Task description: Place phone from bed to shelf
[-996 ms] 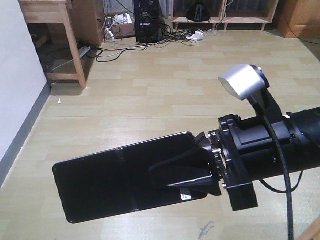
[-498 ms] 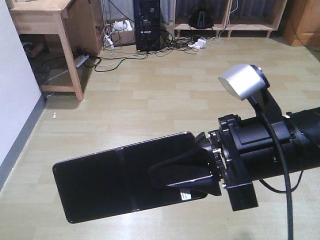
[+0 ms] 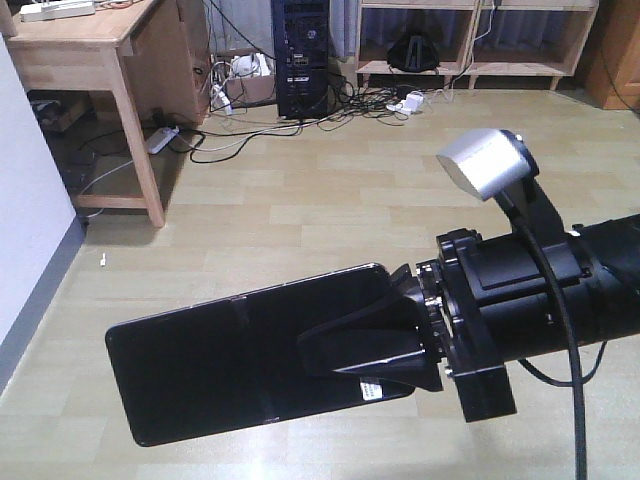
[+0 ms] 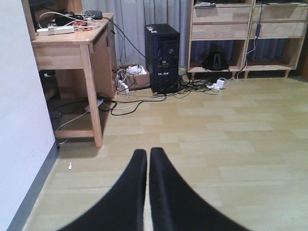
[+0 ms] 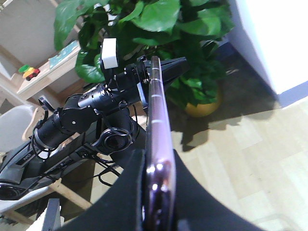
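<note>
The phone (image 3: pixel 240 360), flat and glossy black, juts out leftward and level above the floor, with my right gripper (image 3: pixel 365 350) shut on its right end. In the right wrist view the phone (image 5: pixel 156 110) shows edge-on, its pinkish metal rim clamped between the black fingers (image 5: pixel 130 192). My left gripper (image 4: pixel 147 156) is shut with nothing between its pads, pointing at the floor ahead. The shelf (image 3: pixel 470 65), of pale wood, stands against the far wall, also as the shelf (image 4: pixel 221 29) in the left wrist view. The bed is out of view.
A wooden desk (image 3: pixel 90 55) stands far left beside a white wall (image 3: pixel 20 210). A black computer tower (image 3: pixel 303 50) and loose cables (image 3: pixel 250 125) lie between desk and shelf. A dark bag (image 3: pixel 415 50) sits in a low bay. A potted plant (image 5: pixel 192 62) stands behind.
The desk, tower and shelf have slid down in the front view and more of them shows. The phone stays held the same way in the right gripper.
</note>
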Motion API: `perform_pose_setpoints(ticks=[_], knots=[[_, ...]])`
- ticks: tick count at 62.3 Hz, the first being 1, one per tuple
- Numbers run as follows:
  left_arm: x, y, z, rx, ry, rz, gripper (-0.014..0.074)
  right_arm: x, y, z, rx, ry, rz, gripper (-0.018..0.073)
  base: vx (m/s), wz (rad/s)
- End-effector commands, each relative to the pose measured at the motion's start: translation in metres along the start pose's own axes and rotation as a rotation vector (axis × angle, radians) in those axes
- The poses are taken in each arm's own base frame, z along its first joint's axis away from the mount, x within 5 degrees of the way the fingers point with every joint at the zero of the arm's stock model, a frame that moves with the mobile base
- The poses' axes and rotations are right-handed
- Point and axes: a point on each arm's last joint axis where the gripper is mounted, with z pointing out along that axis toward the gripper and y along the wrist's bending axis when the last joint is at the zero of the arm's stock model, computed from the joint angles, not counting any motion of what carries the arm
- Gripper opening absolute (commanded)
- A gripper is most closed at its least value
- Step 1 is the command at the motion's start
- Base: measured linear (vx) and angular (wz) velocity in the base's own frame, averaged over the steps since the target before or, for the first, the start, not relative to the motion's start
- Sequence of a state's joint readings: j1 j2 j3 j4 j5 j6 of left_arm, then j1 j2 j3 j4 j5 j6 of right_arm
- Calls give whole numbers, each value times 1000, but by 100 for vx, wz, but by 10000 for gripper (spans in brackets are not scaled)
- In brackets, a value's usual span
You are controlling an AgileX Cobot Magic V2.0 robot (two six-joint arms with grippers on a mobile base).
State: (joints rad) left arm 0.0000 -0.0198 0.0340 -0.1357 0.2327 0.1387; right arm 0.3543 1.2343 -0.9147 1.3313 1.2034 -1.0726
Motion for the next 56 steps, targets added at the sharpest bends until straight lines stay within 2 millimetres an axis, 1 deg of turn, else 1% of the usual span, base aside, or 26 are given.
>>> perform_pose_setpoints(ticks=[1, 56], knots=[[-6, 1, 0, -4, -77, -12, 1, -11, 20, -6, -105, -66, -31, -1, 29, -1], [-6, 1, 0, -4, -77, -12, 1, -11, 20, -6, -105, -66, -31, -1, 25, -4]])
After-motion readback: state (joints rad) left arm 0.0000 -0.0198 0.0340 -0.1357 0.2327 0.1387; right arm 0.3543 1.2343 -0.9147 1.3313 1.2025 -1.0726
